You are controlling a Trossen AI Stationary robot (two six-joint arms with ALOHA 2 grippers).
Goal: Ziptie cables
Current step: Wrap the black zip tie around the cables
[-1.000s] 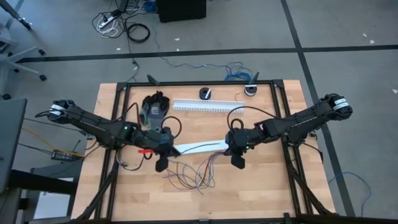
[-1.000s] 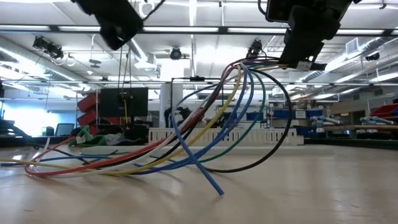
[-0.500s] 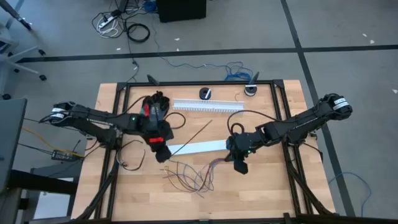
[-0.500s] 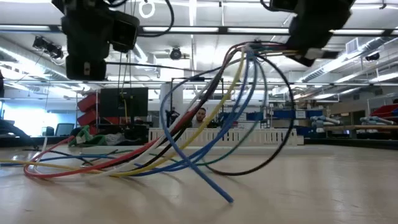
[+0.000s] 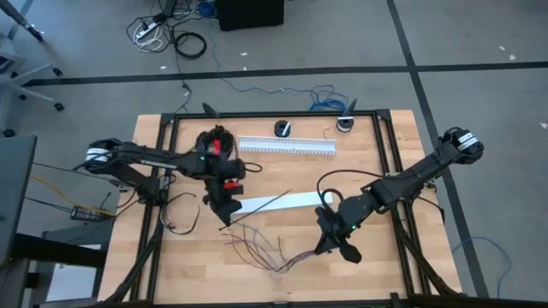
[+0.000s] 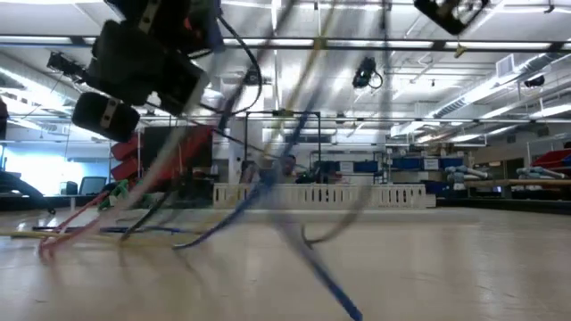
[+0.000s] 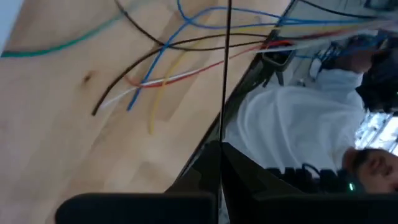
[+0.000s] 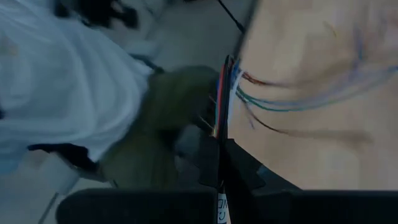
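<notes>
The cables [image 5: 257, 250] are a loose bunch of thin coloured wires, red, blue, yellow, green and black, fanned out on the wooden table near its front edge. They also show in the left wrist view [image 7: 168, 68] and blurred in the low view [image 6: 259, 192]. My right gripper [image 5: 325, 248] is shut on their gathered end at the right. My left gripper [image 5: 224, 219], left of the middle, is shut on a thin black ziptie [image 5: 261, 207] that slants away to the right. A flat white strip [image 5: 287, 202] lies between the arms. My left gripper pinches one end of the ziptie [image 7: 221, 140] between its two shut fingers. The strip runs straight on past the fingertips, stiff and clear of the table. My right gripper pinches the gathered end of the cables [image 8: 222, 118] between its shut fingers, several wires together, coming slanting down toward the near edge. The bundle is lifted at the fingers and the wires trail off left, their free ends [image 5: 244, 248] on the table.
A white slotted duct [image 5: 287, 146] lies along the far side, with two small round dark things [image 5: 282, 128] [image 5: 345, 124] behind it. Black frame rails [image 5: 387, 171] border the tabletop. A person in a white shirt [image 7: 292, 124] stands beyond the near edge.
My right gripper has moved toward the table's near edge, dragging the gathered end of the cables with it, and has risen, lifting the wires higher. My left gripper has sunk and rolled with the ziptie, whose free end now points to the right. Both stayed shut.
</notes>
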